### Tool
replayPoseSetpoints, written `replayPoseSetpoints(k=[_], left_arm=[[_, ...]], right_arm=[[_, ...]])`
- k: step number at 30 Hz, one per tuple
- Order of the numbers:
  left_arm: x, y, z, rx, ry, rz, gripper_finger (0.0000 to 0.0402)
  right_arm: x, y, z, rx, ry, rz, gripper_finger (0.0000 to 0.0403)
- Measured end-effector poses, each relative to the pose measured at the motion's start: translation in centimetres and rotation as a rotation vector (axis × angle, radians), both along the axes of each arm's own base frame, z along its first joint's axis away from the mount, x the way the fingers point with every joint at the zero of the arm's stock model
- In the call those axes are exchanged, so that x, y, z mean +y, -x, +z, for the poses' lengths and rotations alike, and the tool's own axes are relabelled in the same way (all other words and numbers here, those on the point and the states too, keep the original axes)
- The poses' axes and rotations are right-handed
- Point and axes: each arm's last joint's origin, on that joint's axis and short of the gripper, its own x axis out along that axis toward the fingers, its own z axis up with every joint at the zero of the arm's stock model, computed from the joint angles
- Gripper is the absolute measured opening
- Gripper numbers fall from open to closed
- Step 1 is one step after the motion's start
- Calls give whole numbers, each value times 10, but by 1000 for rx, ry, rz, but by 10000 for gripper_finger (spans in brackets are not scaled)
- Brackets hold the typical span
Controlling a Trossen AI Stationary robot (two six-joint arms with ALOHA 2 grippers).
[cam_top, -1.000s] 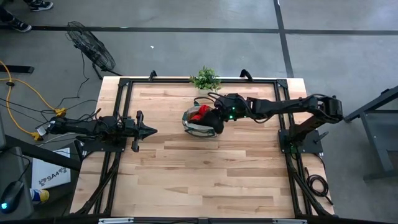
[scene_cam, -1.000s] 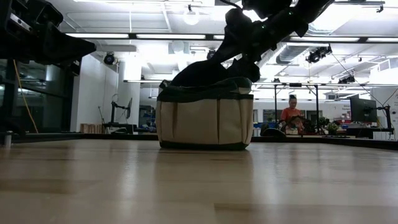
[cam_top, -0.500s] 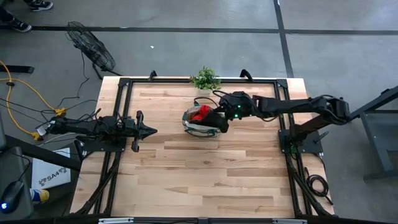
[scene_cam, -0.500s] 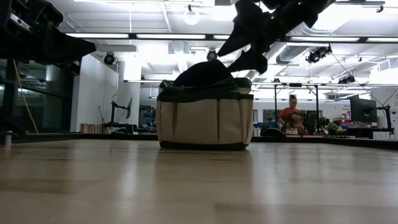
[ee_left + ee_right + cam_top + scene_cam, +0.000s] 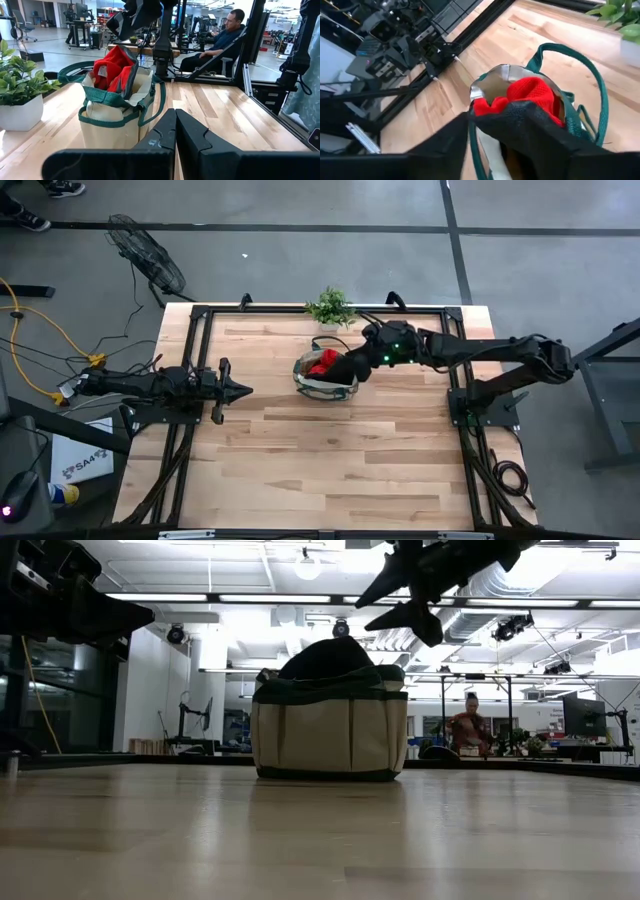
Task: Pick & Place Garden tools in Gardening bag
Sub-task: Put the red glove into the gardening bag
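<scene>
The right gripper [image 5: 400, 595] hangs in the air just above the far right rim of the gardening bag [image 5: 329, 727], its two dark fingers spread apart with nothing between them and touching nothing. Its arm stretches in from the right side of the wooden table [image 5: 330, 450]. Directly below it, a black glove with a red cuff [image 5: 530, 107] lies stuffed in the bag's open mouth, its dark fabric mounded above the rim and the red cuff bunched on top. The bag is a small round khaki tote with dark green trim and loop handles, standing upright near the back middle of the table. Just behind it, at the table's back edge, sits a small green potted plant [image 5: 330, 306] in a white pot. Well apart, at the table's left edge, the left gripper [image 5: 238, 390] hangs in the air with its fingers pressed together and empty, pointing toward the bag. Beyond the table, a seated person [image 5: 220, 40] shows in the room.
</scene>
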Motion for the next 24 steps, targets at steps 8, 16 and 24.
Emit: replayPoseSetpoints(k=[8, 16, 24], left_arm=[[0, 0, 0, 0, 0, 0, 0], [0, 0, 0, 0, 0, 0, 0], [0, 0, 0, 0, 0, 0, 0]], right_arm=[[-3, -2, 5, -54, 26, 68, 14], [-3, -7, 22, 3, 68, 84, 4], [-6, -24, 33, 196, 95, 121, 4]])
